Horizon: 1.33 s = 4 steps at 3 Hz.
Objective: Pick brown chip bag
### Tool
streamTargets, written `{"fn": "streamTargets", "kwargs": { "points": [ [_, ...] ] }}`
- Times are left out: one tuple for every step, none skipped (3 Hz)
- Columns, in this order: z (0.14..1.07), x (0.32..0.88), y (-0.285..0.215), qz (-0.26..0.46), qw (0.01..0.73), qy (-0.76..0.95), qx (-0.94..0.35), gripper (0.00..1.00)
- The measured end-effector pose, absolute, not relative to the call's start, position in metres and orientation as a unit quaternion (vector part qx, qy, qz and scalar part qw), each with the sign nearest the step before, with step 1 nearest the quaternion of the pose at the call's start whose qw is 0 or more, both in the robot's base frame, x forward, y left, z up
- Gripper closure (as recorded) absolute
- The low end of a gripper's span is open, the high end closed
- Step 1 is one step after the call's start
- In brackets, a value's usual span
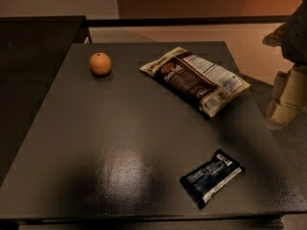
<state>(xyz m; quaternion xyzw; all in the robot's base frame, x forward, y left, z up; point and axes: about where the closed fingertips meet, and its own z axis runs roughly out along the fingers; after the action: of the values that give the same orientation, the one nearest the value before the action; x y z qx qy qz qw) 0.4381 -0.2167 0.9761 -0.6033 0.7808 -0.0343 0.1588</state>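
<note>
A: What lies on the desk [120,143]?
B: The brown chip bag [194,79], flat at the far right, label up. The claw [286,99] hangs past the desk's right edge, clear of the bag; it is wide open.
A: Smaller things?
B: A black-and-blue packet [212,178] near right, an orange [100,63] far left.

I see a dark brown chip bag [194,78] with cream edges, white script lettering and a white label panel with dark print. The round fruit [100,63] is plain orange. The small packet [212,178] is black with blue print and a pale strip. The table [96,143] is glossy dark grey. At the right edge, my gripper [288,102] shows cream and off-white.
</note>
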Motion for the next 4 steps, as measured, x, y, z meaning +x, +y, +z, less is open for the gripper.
{"fn": "streamTargets", "kwargs": {
  "points": [
    [0.976,0.438,-0.217,-0.034,0.159,0.781,-0.603,0.0],
    [0.975,0.45,-0.203,-0.027,0.166,0.773,-0.611,0.0],
    [0.968,0.473,-0.175,-0.013,0.183,0.757,-0.628,0.0],
    [0.958,0.497,-0.149,0.004,0.2,0.745,-0.637,0.0]
  ]
}}
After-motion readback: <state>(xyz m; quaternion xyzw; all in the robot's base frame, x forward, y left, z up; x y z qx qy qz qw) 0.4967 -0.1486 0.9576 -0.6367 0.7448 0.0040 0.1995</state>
